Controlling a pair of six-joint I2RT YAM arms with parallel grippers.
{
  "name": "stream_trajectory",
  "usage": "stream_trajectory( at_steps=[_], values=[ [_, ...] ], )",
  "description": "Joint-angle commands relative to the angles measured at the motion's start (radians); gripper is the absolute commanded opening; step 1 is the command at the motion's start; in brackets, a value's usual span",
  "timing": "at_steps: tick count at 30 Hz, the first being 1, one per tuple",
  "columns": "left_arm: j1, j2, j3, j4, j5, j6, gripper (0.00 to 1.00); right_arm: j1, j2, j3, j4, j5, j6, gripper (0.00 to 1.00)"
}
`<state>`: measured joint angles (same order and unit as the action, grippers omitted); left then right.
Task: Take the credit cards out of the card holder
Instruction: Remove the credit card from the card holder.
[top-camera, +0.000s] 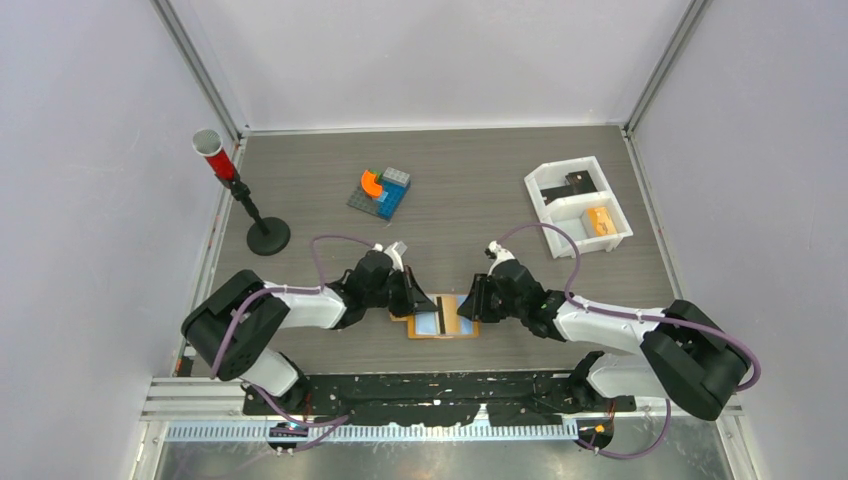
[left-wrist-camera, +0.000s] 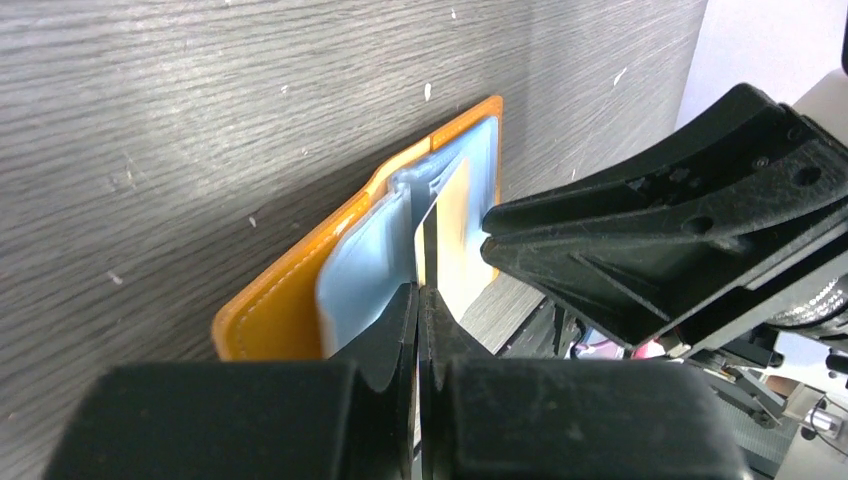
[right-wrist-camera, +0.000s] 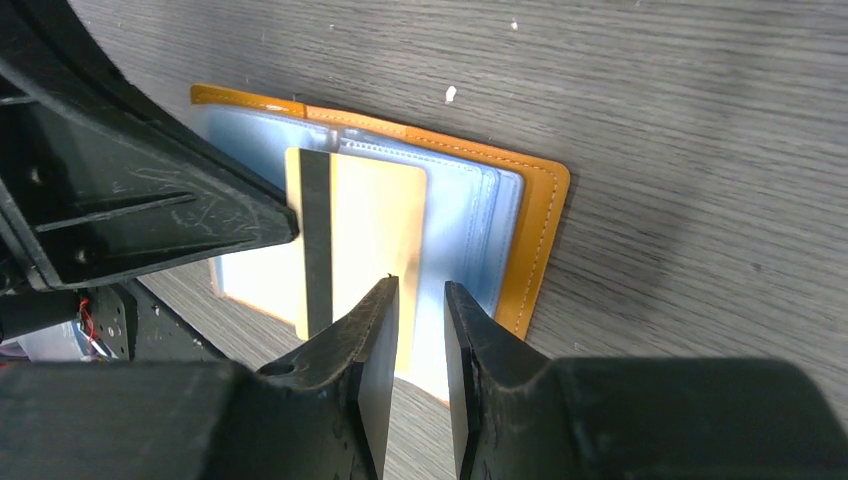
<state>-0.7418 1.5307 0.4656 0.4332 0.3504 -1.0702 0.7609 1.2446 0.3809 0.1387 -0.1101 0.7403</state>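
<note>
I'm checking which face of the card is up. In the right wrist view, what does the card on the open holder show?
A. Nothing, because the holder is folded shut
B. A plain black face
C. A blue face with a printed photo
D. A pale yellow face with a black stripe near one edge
D: the credit card lying on the open card holder is pale yellow, with a black stripe running near one edge.

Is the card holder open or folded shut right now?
Open: the card holder lies spread on the table, blue sleeves and a credit card showing.
</note>
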Motion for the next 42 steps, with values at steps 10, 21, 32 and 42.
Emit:
stream_trajectory(
  at_steps=[10, 21, 32, 42],
  values=[
    [0.04, -0.185, 0.005, -0.217, -0.034, 0.151, 0.0, -0.024, -0.025, 0.023, -0.119, 0.061, -0.054, 0.31],
    [0.076, -0.355, 0.058, -0.444, -0.047, 0.177, 0.0, -0.023, -0.123, 0.189, -0.172, 0.045, -0.285, 0.38],
    [0.078, -0.499, 0.134, -0.648, -0.176, 0.305, 0.0, 0.067, -0.147, 0.24, 0.122, 0.071, -0.669, 0.45],
    [0.109, -0.609, 0.197, -0.766, -0.189, 0.179, 0.0, 0.248, -0.056, 0.107, 0.554, 0.073, -1.322, 0.54]
  ],
)
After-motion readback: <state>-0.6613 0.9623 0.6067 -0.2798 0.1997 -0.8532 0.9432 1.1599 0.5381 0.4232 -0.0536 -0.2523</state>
